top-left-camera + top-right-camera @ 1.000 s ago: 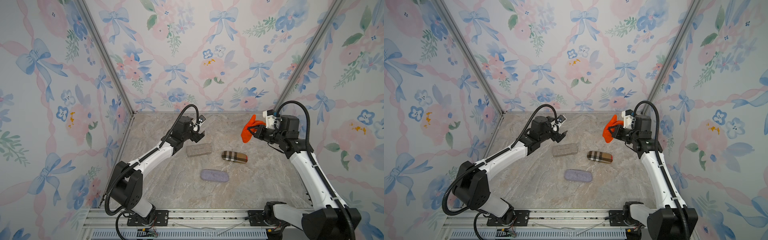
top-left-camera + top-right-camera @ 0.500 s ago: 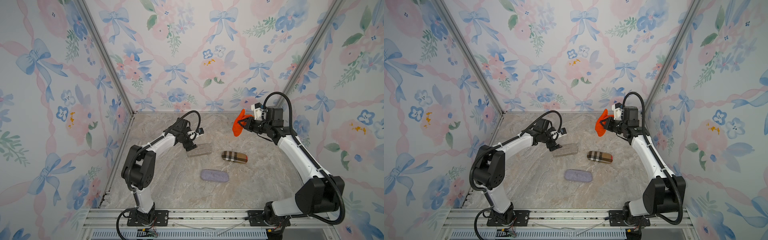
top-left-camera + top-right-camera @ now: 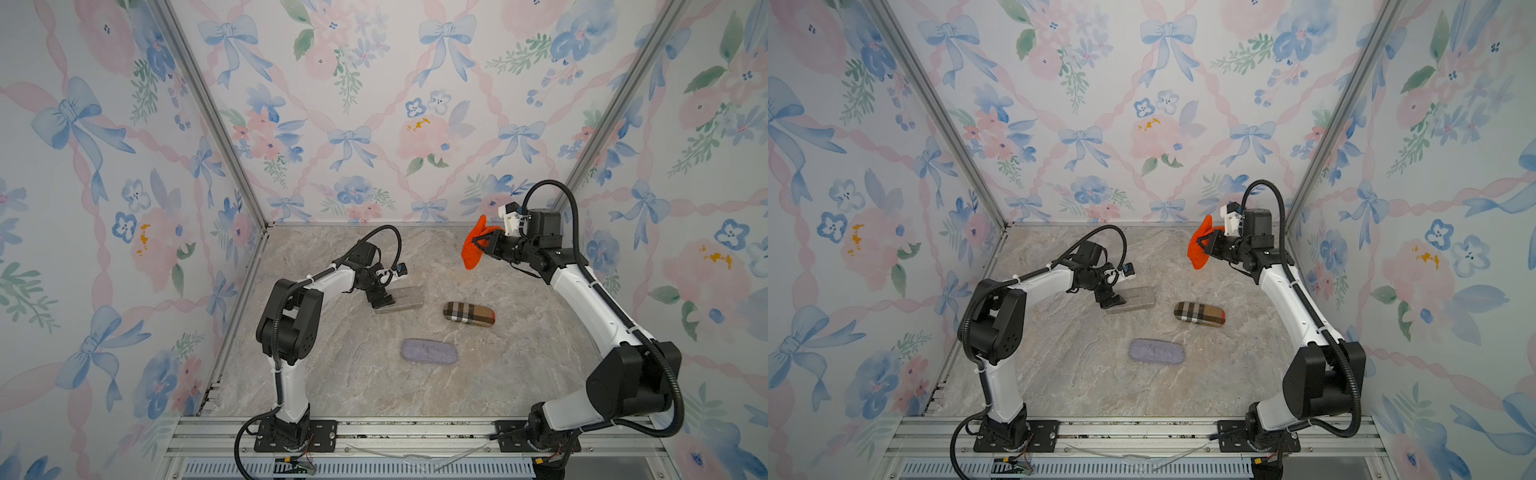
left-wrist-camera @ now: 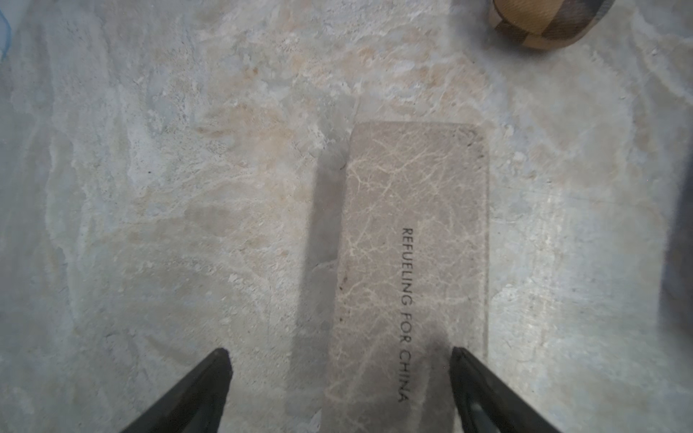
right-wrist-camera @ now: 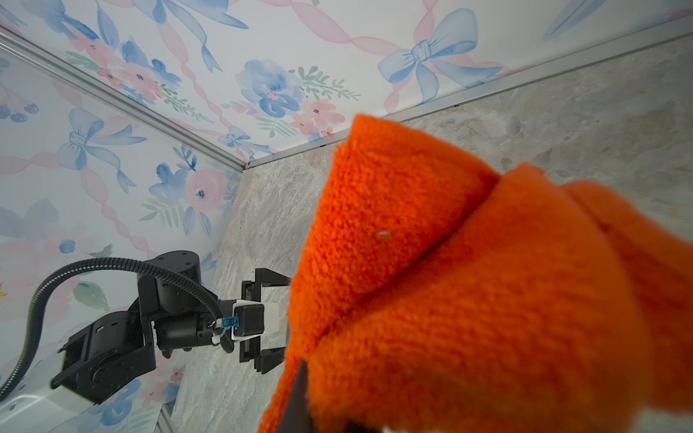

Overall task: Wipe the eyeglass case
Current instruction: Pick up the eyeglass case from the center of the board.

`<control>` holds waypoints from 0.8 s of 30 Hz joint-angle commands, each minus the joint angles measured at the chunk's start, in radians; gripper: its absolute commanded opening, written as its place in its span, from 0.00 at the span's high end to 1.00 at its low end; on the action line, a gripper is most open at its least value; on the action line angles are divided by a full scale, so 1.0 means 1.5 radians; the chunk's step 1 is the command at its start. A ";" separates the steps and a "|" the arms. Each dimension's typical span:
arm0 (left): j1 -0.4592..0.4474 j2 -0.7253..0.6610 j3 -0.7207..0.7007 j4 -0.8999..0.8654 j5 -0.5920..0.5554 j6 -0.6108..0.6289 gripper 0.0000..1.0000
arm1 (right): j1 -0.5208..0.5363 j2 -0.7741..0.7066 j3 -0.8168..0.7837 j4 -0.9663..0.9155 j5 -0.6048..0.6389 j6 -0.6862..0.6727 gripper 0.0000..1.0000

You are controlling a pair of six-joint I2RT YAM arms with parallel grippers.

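Lying flat on the marble table is a grey stone-look eyeglass case (image 3: 405, 297) (image 3: 1136, 297) printed "REFUELING FOR CHINA" (image 4: 412, 243). My left gripper (image 3: 382, 301) (image 3: 1111, 301) (image 4: 339, 352) hovers open at its left end, holding nothing. One finger is above the case's top near its edge; the other is over bare table beside the case. My right gripper (image 3: 482, 245) (image 3: 1204, 245) is raised at the back right, shut on a fluffy orange cloth (image 3: 471, 249) (image 5: 450, 281). The cloth hides most of its fingers.
A plaid eyeglass case (image 3: 468, 314) (image 3: 1200, 314) (image 4: 543, 22) lies right of the grey one. Nearer the front lies a lavender case (image 3: 429, 351) (image 3: 1156, 351). Floral walls enclose the table on three sides, and a metal rail (image 3: 415, 428) runs along the front.
My left gripper has come down from behind the grey case to its left end, and its jaws have narrowed a little. The right gripper has carried the cloth slightly left.
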 commanded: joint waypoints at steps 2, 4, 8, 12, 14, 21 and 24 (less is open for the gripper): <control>0.000 0.001 -0.008 -0.021 0.053 -0.009 0.07 | 0.006 0.012 0.014 0.016 -0.001 0.002 1.00; 0.000 -0.016 -0.010 -0.019 0.066 -0.019 0.07 | 0.007 0.012 0.013 0.020 -0.004 0.005 1.00; 0.000 -0.051 -0.019 -0.007 0.082 -0.034 0.09 | 0.010 0.008 0.008 0.021 -0.005 0.006 1.00; 0.000 -0.057 -0.033 -0.007 0.088 -0.038 0.09 | 0.011 -0.003 -0.004 0.025 -0.005 0.006 1.00; -0.001 -0.050 -0.041 -0.008 0.083 -0.036 0.09 | 0.011 -0.005 -0.006 0.027 -0.006 0.007 1.00; 0.000 -0.019 -0.040 -0.033 0.092 -0.037 0.07 | 0.011 -0.004 0.002 0.013 -0.013 0.004 1.00; 0.000 -0.011 -0.043 -0.033 0.085 -0.035 0.06 | 0.010 -0.001 0.001 0.025 -0.025 0.013 1.00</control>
